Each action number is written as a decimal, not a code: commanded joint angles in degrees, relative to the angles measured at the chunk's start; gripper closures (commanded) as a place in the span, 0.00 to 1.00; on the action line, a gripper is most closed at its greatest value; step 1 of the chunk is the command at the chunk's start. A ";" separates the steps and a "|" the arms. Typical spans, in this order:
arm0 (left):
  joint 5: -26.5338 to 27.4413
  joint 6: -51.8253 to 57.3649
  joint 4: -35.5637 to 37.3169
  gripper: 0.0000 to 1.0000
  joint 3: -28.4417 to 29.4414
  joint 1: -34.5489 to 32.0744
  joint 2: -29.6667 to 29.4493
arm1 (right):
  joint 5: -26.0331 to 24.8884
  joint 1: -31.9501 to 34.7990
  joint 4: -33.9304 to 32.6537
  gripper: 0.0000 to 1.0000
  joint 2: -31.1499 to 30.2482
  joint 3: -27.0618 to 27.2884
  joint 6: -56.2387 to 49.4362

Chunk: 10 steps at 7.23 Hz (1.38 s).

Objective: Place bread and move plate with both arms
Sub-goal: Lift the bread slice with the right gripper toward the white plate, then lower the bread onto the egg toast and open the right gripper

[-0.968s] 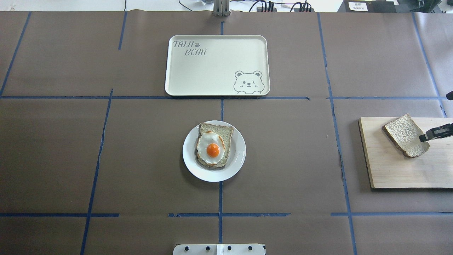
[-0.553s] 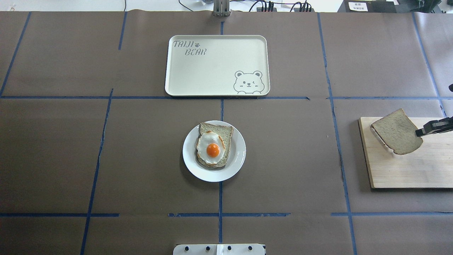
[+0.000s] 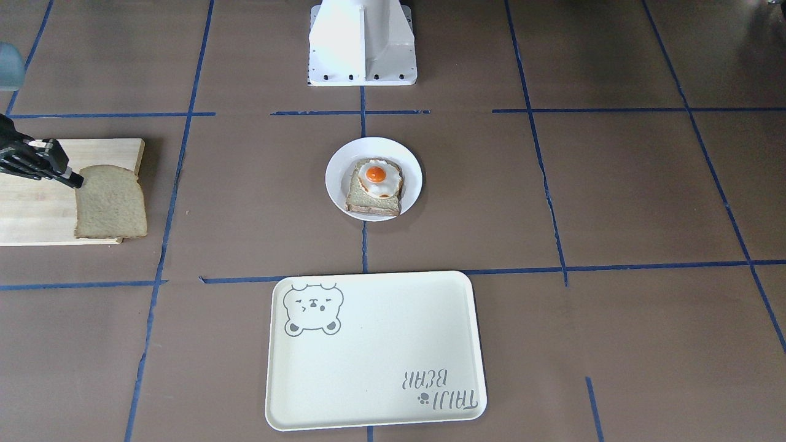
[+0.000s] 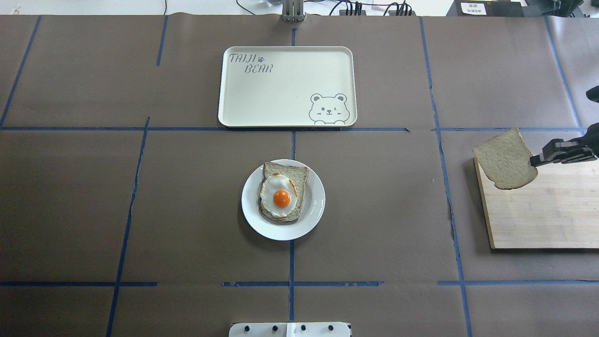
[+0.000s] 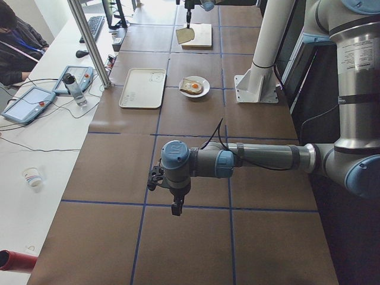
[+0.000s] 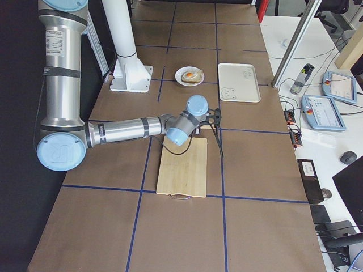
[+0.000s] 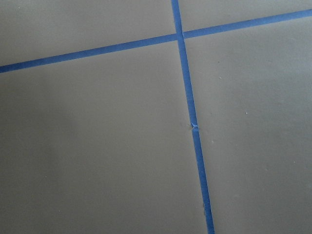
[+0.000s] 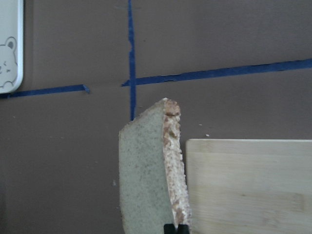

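**Right arm.** The right gripper [image 4: 534,162] grips the bread [image 4: 504,159] by one edge, jaws narrow on the crust. From my console the slice reads as raised and tilted. It hangs over the far left corner of the wooden board [image 4: 538,220] at the table's [image 4: 140,210] right end.

**Centre.** The plate [image 4: 314,206] sits mid-table, well apart from the bread, and carries a toast slice with a fried egg [image 4: 282,193]. The bear tray [image 4: 281,93] lies just beyond it, on the far side.

**Left arm.** The left gripper [image 5: 176,208] points down over bare table at the left end. I cannot tell whether its jaws are wide or narrow. Its wrist view shows only blue tape lines [image 7: 187,97].
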 commanded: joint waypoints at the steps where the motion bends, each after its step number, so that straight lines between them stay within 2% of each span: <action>1: 0.00 0.00 -0.07 0.00 0.03 0.00 0.00 | -1.21 -6.07 -0.36 1.00 11.18 0.47 14.03; 2: 0.00 0.00 0.01 0.00 0.03 0.00 0.00 | -3.13 -9.58 -0.45 1.00 16.28 0.39 20.18; 3: 0.00 0.00 0.01 0.00 0.03 0.00 0.00 | -7.24 -13.01 -0.45 1.00 19.81 0.39 24.76; 5: 0.00 0.00 0.01 0.00 -0.06 0.00 0.00 | -22.50 -24.85 -0.45 1.00 24.84 -0.05 29.28; 8: 0.00 0.00 0.01 0.00 -0.06 0.00 0.00 | -37.99 -34.20 -1.59 1.00 26.88 0.29 35.93; 9: 0.00 0.09 -0.07 0.00 -0.15 0.00 0.00 | -45.87 -38.23 -1.59 1.00 26.53 0.30 38.50; 10: 0.00 0.09 -0.07 0.00 -0.06 0.00 0.00 | -51.09 -41.14 -1.51 1.00 26.01 0.21 38.61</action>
